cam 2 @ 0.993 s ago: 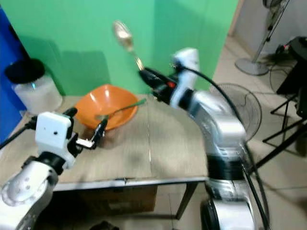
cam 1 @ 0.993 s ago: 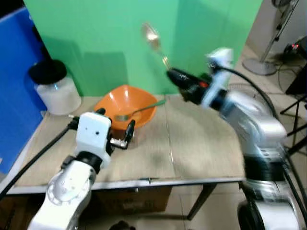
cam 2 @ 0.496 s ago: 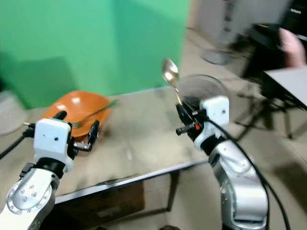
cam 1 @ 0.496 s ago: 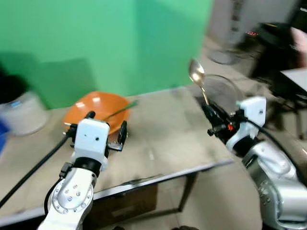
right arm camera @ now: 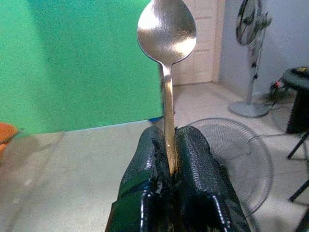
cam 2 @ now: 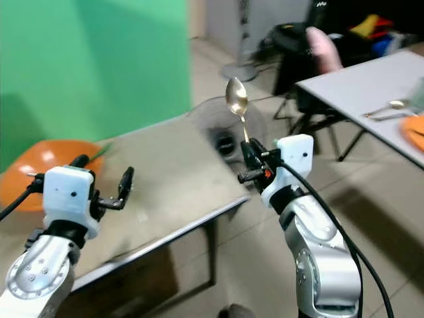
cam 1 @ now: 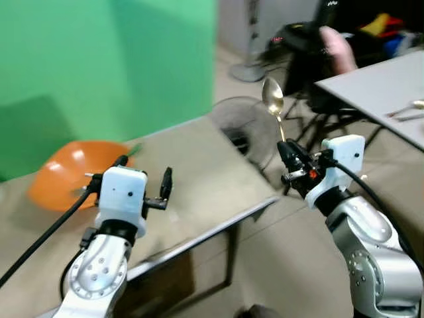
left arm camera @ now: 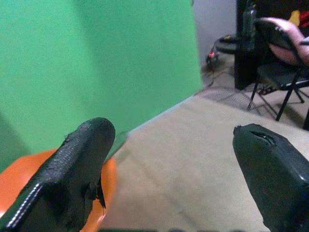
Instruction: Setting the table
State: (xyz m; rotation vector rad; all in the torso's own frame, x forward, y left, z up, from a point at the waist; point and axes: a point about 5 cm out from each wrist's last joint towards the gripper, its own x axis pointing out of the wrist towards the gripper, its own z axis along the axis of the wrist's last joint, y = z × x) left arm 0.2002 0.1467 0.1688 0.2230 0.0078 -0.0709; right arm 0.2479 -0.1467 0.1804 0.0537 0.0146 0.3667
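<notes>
Beyond table edge [cam 1: 218, 222]: right tool [cam 1: 286, 154] clamping upright spoon [cam 1: 272, 101]; left tool [cam 1: 142, 180] spread, over tabletop.

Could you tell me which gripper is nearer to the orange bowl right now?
Left. The left gripper hovers open just beside the orange bowl; the right gripper is past the table's edge, holding a spoon.

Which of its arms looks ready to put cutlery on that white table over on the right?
The right one, probably. The right gripper is shut on a shiny metal spoon, held upright on the side nearer the white table. The left gripper is open and holds nothing, near the orange bowl.
</notes>
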